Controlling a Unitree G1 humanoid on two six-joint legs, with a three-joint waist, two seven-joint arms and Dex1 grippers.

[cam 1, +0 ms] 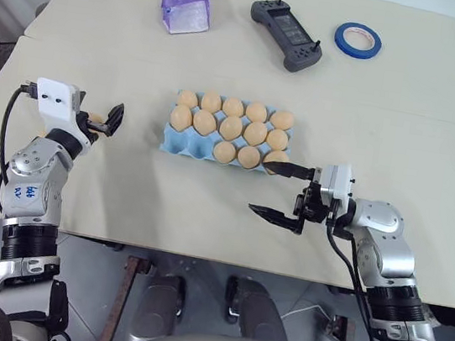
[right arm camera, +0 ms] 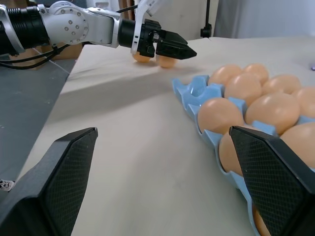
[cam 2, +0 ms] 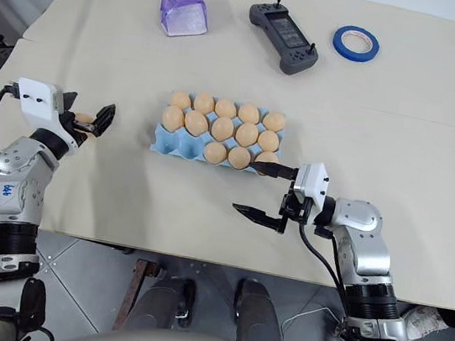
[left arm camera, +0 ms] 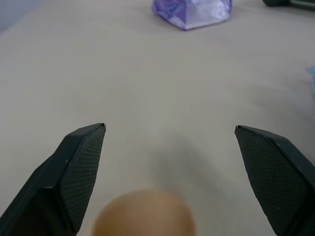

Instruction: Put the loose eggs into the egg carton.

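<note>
Eggs, smooth tan-orange ovals, fill most cups of the light-blue moulded egg carton (cam 1: 182, 140) at the middle of the beige worktop (cam 1: 205, 210); the two near-left cups are bare. Two loose eggs (right arm camera: 166, 61) lie on the worktop at the left, well apart from the carton. The left claw (cam 1: 103, 122) stands open around one of them, without touching it. The right claw (cam 1: 274, 191) is open too, empty, one black finger just beside the carton's near right corner.

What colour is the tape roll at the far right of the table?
Blue. The tape roll shows best in the left eye view, beside the dark controller.
</note>
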